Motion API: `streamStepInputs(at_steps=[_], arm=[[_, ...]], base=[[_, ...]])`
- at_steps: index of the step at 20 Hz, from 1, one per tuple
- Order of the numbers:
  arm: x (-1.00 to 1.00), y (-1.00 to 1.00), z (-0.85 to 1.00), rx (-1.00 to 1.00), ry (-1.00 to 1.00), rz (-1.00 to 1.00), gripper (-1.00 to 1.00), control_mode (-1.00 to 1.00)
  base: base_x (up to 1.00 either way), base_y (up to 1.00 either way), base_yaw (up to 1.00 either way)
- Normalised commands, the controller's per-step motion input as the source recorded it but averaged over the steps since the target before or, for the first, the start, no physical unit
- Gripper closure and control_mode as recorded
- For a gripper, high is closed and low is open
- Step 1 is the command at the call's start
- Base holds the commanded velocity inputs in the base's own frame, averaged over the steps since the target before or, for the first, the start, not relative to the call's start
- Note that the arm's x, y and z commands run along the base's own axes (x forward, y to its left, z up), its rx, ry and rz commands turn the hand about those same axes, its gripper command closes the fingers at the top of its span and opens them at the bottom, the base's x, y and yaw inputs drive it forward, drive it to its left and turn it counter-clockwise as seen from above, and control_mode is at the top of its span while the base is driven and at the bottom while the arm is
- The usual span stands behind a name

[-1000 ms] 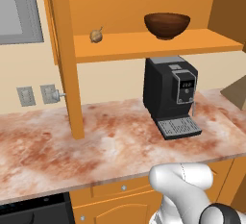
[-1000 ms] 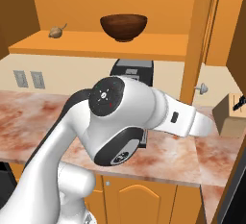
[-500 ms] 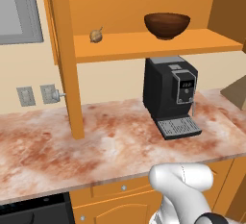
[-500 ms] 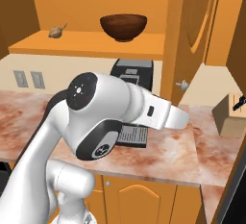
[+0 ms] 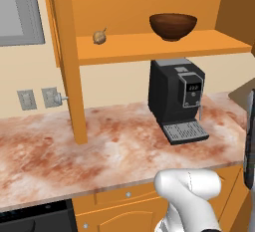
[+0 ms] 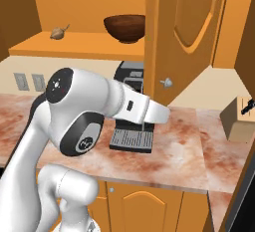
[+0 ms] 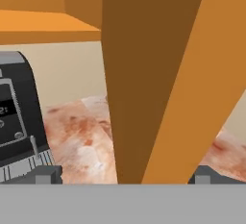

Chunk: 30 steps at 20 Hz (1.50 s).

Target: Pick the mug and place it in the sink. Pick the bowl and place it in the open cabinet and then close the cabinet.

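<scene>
Sitting on the cabinet's (image 5: 149, 47) inner shelf, the bowl (image 5: 173, 26) is upright and well apart from a small tan bulb (image 5: 99, 37) at the shelf's left end. Both show again in the right base view, the bowl (image 6: 125, 28) partly behind the open door (image 6: 184, 37), which stands out toward the camera with its round knob (image 6: 166, 82) on the outer face. Below the shelf a black coffee machine (image 5: 177, 104) stands on the marbled worktop (image 5: 99, 146). A knife block (image 6: 240, 119) sits at the worktop's far right in the right base view.

The arm (image 6: 99, 109) reaches across in front of the coffee machine toward the door's edge. From the hand camera, the tool (image 7: 122, 175) has its two fingertips (image 7: 47, 174) spread wide apart, empty, with the door's narrow edge (image 7: 144, 74) rising between them, close in front. Whether a fingertip touches the door cannot be told.
</scene>
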Motion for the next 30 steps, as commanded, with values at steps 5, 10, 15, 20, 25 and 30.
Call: streamStepInputs(at_steps=[5,10,15,20,25,30], arm=[[0.43,0.41,0.0,0.0,0.0,0.03,-1.0,-1.0],[0.4,0.21,-0.05,0.0,-0.04,0.12,-1.0,-1.0],[0.37,0.04,-0.04,0.0,-0.07,0.21,-1.0,-1.0],[0.51,0.06,0.0,0.0,-0.01,0.22,-1.0,-1.0],[0.65,0.15,0.0,0.0,0.0,0.18,-1.0,-1.0],[0.51,0.07,0.0,0.0,0.0,0.13,-1.0,-1.0]], base=[[0.0,0.0,0.0],[0.0,0.0,0.0],[0.0,0.0,0.0],[0.0,0.0,0.0],[0.0,0.0,0.0],[0.0,0.0,0.0]])
